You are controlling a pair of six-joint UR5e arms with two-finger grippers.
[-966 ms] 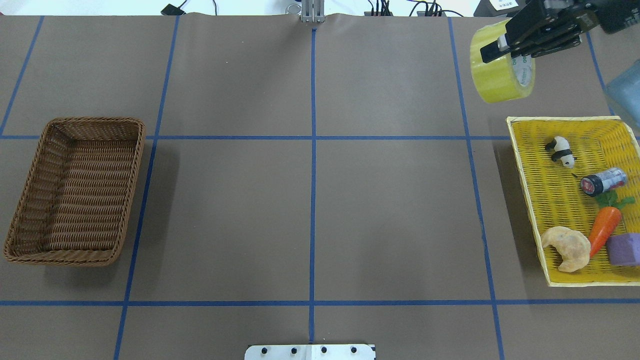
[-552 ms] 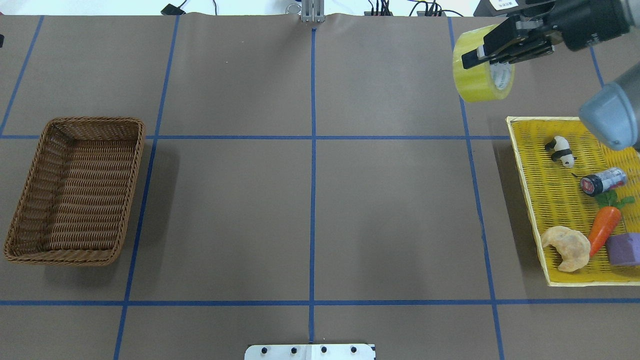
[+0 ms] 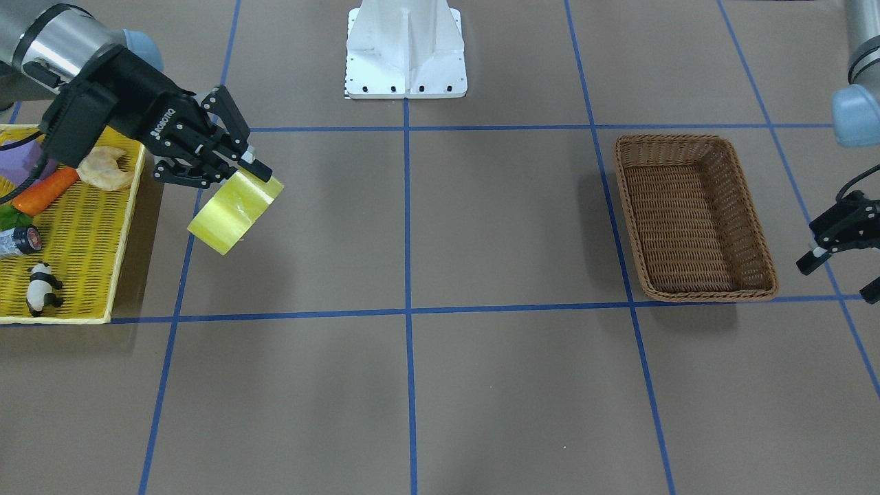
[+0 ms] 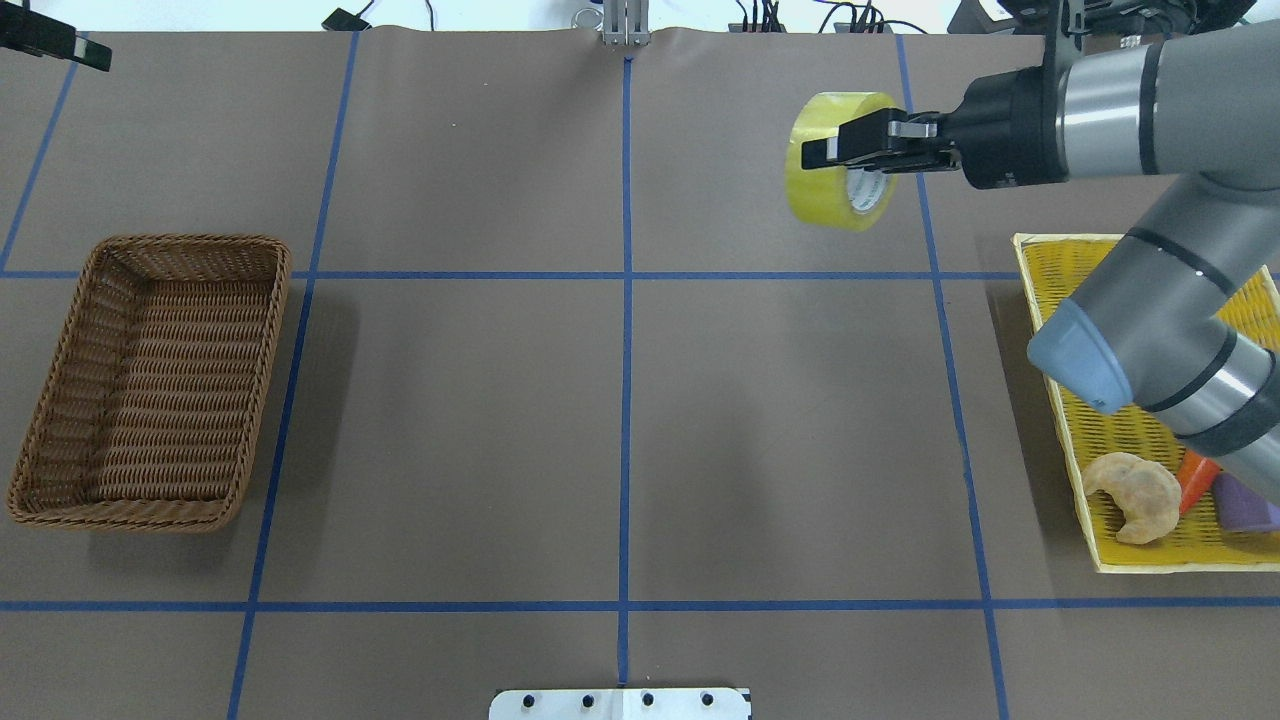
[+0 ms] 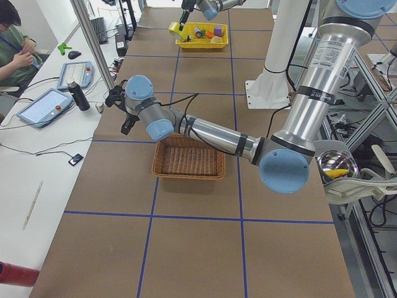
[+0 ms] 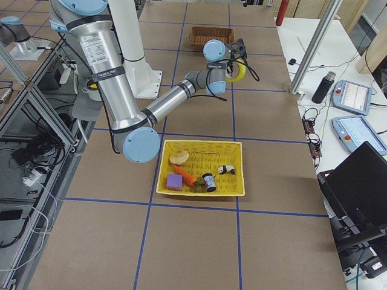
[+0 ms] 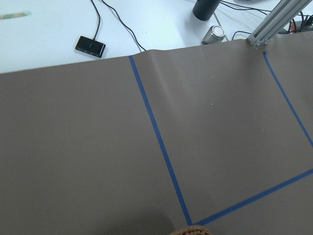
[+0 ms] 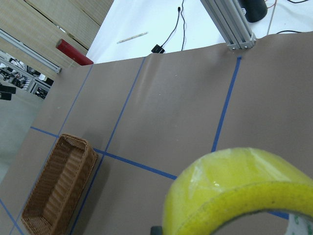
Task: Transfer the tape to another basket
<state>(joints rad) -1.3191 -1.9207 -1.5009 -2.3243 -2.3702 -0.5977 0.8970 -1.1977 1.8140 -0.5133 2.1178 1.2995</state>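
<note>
My right gripper (image 4: 828, 154) is shut on the rim of the yellow tape roll (image 4: 832, 195) and holds it in the air over the far right part of the table, left of the yellow tray. In the front-facing view the right gripper (image 3: 254, 172) grips the tape (image 3: 230, 216) from above. The tape fills the bottom of the right wrist view (image 8: 244, 191). The brown wicker basket (image 4: 283, 290) sits empty at the left and also shows in the front-facing view (image 3: 687, 139). My left gripper (image 3: 840, 278) is open and empty, beyond the basket's outer side.
A flat yellow woven tray (image 4: 1120, 435) at the right holds a croissant (image 4: 1135, 495), a carrot (image 4: 1195, 470), a purple block (image 4: 1245, 505), a panda figure (image 3: 42, 289) and a small can (image 3: 17, 240). My right arm (image 4: 1140, 320) crosses over the tray.
My right gripper has carried the tape leftward, away from the yellow tray toward the table's middle. A tip of my left gripper has come into the overhead view's top left corner.
</note>
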